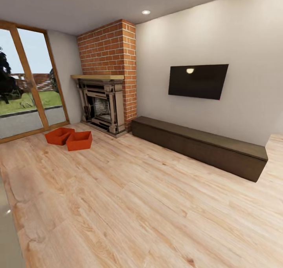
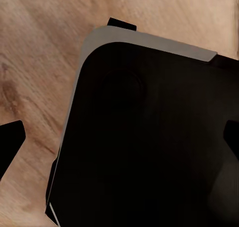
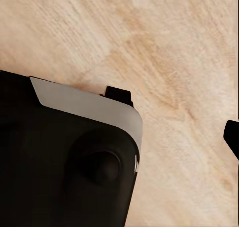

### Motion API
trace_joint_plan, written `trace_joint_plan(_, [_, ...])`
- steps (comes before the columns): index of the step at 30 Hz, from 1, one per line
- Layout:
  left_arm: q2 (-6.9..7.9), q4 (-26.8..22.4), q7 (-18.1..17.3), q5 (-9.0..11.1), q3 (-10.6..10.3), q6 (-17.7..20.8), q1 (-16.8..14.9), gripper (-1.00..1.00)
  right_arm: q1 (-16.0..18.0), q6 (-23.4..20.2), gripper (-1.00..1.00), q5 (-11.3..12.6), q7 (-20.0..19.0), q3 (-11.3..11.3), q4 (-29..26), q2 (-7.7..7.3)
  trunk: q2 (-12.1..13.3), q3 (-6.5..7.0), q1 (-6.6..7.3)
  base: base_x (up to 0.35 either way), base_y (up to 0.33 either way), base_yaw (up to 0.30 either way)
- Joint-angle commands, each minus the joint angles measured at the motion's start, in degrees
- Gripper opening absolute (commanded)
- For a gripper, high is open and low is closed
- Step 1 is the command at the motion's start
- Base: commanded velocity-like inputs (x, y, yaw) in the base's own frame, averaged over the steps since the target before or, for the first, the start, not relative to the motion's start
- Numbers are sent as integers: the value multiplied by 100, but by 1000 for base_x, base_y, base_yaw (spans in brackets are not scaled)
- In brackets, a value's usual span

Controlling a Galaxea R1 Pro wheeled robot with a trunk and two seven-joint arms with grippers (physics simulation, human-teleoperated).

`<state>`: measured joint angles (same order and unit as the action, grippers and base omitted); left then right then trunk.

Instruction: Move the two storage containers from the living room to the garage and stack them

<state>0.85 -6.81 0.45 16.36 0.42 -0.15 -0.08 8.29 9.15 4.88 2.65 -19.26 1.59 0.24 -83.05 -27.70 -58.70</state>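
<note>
The two storage containers (image 1: 69, 138) sit touching on the living room's wood floor (image 1: 137, 205) beside the fireplace (image 1: 103, 107), awaiting pickup; both grippers' fingers are wide open.

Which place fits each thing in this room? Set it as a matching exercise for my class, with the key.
Things
1. bins
2. TV
3. bench
4. fireplace

Places
A. on the white wall
B. under the red brick
C. on the wood floor near the glass doors
D. along the foot of the wall, below the screen

Pairs: 1-C, 2-A, 3-D, 4-B
</note>
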Motion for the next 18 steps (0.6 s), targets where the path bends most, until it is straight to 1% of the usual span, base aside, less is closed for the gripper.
trace_joint_plan(1, [-2,-4,6,26,2,-2,-1,100,6,34,100,50,4,-50,17,3,-3,-5,-3,324,0,20])
trace_joint_plan(18, [-5,-4,3,25,2,-2,-1,100,6,34,100,47,12,-60,17,3,-3,-5,-3,324,0,2])
